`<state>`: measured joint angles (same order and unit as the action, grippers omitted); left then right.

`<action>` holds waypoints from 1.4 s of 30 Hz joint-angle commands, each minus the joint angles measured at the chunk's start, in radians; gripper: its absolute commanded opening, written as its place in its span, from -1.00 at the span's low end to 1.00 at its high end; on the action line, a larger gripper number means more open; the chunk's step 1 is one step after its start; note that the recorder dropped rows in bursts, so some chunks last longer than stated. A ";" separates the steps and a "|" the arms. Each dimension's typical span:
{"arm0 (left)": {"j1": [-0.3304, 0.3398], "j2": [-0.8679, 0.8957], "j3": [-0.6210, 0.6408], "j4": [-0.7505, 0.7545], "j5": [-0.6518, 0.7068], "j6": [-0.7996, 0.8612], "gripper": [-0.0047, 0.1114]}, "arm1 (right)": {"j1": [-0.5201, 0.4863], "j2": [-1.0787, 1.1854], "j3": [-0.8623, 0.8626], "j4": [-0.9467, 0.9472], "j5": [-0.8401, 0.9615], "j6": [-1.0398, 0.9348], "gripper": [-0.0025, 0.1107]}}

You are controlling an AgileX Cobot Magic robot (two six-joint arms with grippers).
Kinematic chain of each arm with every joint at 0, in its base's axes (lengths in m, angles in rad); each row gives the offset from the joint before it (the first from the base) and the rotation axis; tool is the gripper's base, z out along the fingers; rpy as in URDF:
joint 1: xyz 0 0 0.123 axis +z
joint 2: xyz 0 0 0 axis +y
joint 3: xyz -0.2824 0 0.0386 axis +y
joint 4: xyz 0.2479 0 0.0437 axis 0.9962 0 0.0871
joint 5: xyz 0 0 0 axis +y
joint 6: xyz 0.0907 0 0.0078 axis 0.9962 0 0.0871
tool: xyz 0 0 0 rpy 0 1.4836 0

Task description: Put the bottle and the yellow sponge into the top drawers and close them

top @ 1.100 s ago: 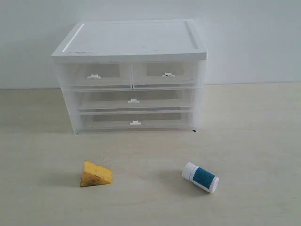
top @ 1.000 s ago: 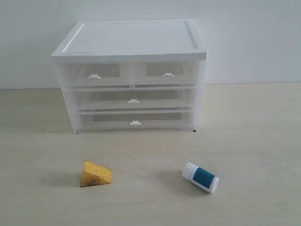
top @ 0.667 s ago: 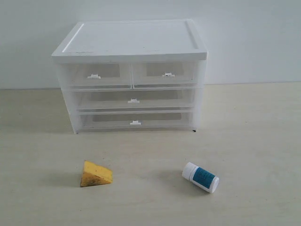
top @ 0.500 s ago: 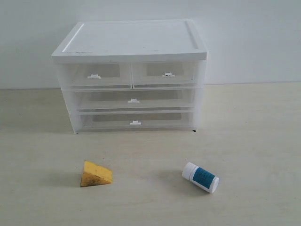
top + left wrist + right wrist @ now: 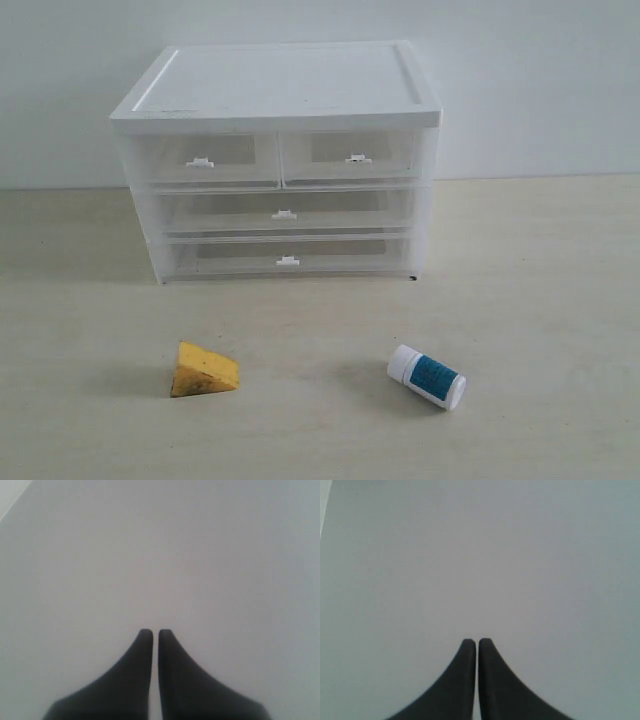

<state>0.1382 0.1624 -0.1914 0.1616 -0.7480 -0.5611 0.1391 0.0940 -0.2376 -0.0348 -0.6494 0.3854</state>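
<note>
The yellow sponge [image 5: 203,370] lies on the table in front of the cabinet, left of centre. The bottle [image 5: 427,376], white with a teal label, lies on its side to the right of the sponge. Both top drawers, the left one [image 5: 201,160] and the right one [image 5: 352,157], are pushed in flush. Neither arm shows in the exterior view. My left gripper [image 5: 150,632] is shut, with only a plain pale surface beyond it. My right gripper [image 5: 477,641] is also shut and faces a similar blank surface. Nothing sits between either pair of fingers.
The white cabinet [image 5: 280,90] stands at the back against a pale wall, with two full-width drawers [image 5: 285,214] below the top pair, both pushed in. The light wooden table [image 5: 540,300] spreads around the sponge and the bottle.
</note>
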 commanded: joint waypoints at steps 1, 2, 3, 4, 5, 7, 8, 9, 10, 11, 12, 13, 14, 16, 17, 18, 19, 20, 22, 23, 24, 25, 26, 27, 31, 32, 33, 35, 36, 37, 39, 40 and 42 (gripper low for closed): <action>0.002 0.186 -0.093 0.058 0.008 -0.013 -0.85 | 0.000 0.169 -0.105 -0.003 0.101 0.006 -0.96; 0.002 0.236 -0.111 0.063 0.006 -0.023 -0.85 | 0.000 0.206 -0.122 -0.003 0.113 0.006 -0.96; 0.002 0.340 -0.153 0.087 0.004 -0.035 -0.85 | 0.000 0.300 -0.164 -0.003 0.147 0.008 -0.96; 0.002 0.382 -0.172 0.110 0.004 -0.048 -0.85 | 0.000 0.337 -0.184 -0.004 0.166 0.011 -0.96; 0.002 0.484 -0.202 0.189 0.004 -0.092 -0.85 | 0.000 0.423 -0.225 -0.019 0.238 0.029 -0.96; 0.002 0.630 -0.236 0.325 0.004 -0.171 -0.85 | 0.000 0.538 -0.256 -0.085 0.301 0.068 -0.96; 0.002 0.742 -0.253 0.393 -0.001 -0.208 -0.85 | 0.000 0.598 -0.256 -0.120 0.307 0.094 -0.96; 0.002 0.799 -0.261 0.416 -0.016 -0.223 -0.85 | 0.000 0.629 -0.256 -0.137 0.311 0.112 -0.96; 0.002 0.899 -0.273 0.434 -0.055 -0.239 -0.85 | 0.000 0.683 -0.256 -0.165 0.318 0.155 -0.96; 0.002 0.953 -0.275 0.434 -0.089 -0.239 -0.85 | 0.000 0.713 -0.256 -0.191 0.318 0.180 -0.96; 0.002 1.035 -0.288 0.434 -0.139 -0.239 -0.85 | 0.000 0.756 -0.256 -0.221 0.318 0.221 -0.96; 0.002 1.103 -0.300 0.434 -0.166 -0.239 -0.85 | 0.000 0.792 -0.256 -0.246 0.313 0.247 -0.96; 0.002 1.176 -0.323 0.461 -0.206 -0.239 -0.85 | 0.000 0.834 -0.256 -0.268 0.305 0.268 -0.96; 0.002 1.289 -0.366 0.505 -0.238 -0.249 -0.85 | 0.000 0.891 -0.256 -0.279 0.283 0.271 -0.96; 0.002 1.332 -0.381 0.523 -0.244 -0.272 -0.85 | 0.000 0.909 -0.256 -0.279 0.274 0.276 -0.96; 0.002 1.373 -0.403 0.540 -0.246 -0.325 -0.85 | 0.000 0.930 -0.256 -0.289 0.263 0.293 -0.96; 0.002 1.416 -0.426 0.552 -0.246 -0.390 -0.85 | 0.000 0.951 -0.256 -0.302 0.250 0.307 -0.96; 0.002 1.449 -0.452 0.554 -0.246 -0.446 -0.85 | 0.000 0.967 -0.256 -0.323 0.242 0.318 -0.96; 0.002 1.529 -0.506 0.562 -0.246 -0.611 -0.85 | 0.000 1.009 -0.256 -0.372 0.208 0.357 -0.96; 0.002 1.557 -0.528 0.581 -0.246 -0.670 -0.85 | 0.000 1.028 -0.256 -0.385 0.188 0.373 -0.96; 0.002 1.589 -0.554 0.609 -0.246 -0.703 -0.85 | 0.000 1.049 -0.256 -0.402 0.158 0.395 -0.96; 0.002 1.619 -0.579 0.629 -0.248 -0.727 -0.85 | 0.000 1.069 -0.256 -0.418 0.121 0.420 -0.96; 0.002 1.647 -0.603 0.644 -0.261 -0.749 -0.85 | 0.000 1.090 -0.258 -0.435 0.078 0.454 -0.96; 0.000 1.673 -0.621 0.657 -0.291 -0.768 -0.85 | 0.000 1.108 -0.260 -0.453 0.044 0.490 -0.96; 0.000 1.753 -0.705 0.755 -0.418 -0.897 -0.85 | 0.000 1.196 -0.296 -0.566 -0.031 0.611 -0.96; 0.000 1.766 -0.722 0.785 -0.429 -0.923 -0.85 | 0.000 1.218 -0.308 -0.590 -0.034 0.628 -0.96; 0.000 1.774 -0.735 0.811 -0.433 -0.949 -0.85 | 0.000 1.241 -0.317 -0.609 -0.039 0.645 -0.96; 0.000 1.790 -0.762 0.867 -0.433 -0.999 -0.85 | 0.000 1.285 -0.339 -0.641 -0.054 0.687 -0.96; 0.000 1.795 -0.770 0.888 -0.433 -1.016 -0.85 | 0.000 1.302 -0.346 -0.647 -0.066 0.697 -0.96; -0.003 1.798 -0.780 0.901 -0.433 -1.026 -0.85 | 0.000 1.325 -0.356 -0.647 -0.086 0.710 -0.96; -0.010 1.804 -0.790 0.916 -0.430 -1.027 -0.85 | 0.000 1.366 -0.374 -0.647 -0.112 0.732 -0.96; -0.015 1.804 -0.792 0.916 -0.430 -1.027 -0.85 | 0.000 1.389 -0.386 -0.657 -0.127 0.745 -0.95; -0.026 1.806 -0.793 0.916 -0.415 -1.016 -0.85 | 0.000 1.432 -0.410 -0.683 -0.163 0.777 -0.92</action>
<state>0.1292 1.9664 -0.9763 1.0602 -1.1630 -1.5736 0.1391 1.4741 -0.6181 -0.6800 -0.7584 1.1189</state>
